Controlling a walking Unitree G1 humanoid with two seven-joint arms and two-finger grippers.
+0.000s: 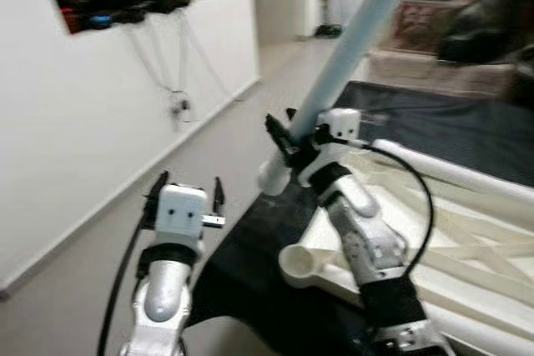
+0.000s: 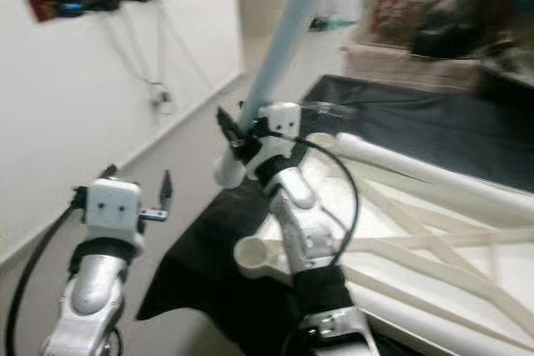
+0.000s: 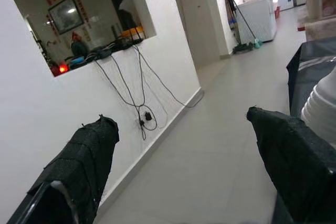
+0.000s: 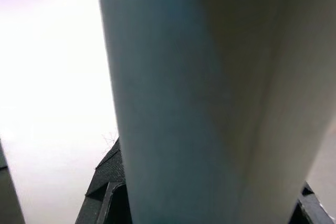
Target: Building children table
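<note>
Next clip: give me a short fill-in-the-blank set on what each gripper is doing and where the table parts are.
1. The white table leg is gripped near its lower end by the ____ gripper.
2. The left gripper has its fingers ____ and holds nothing.
3. The white table frame lies on a ____ cloth.
4. The held leg tilts upward and toward the robot's ____.

Missing words: right; open; black; right
</note>
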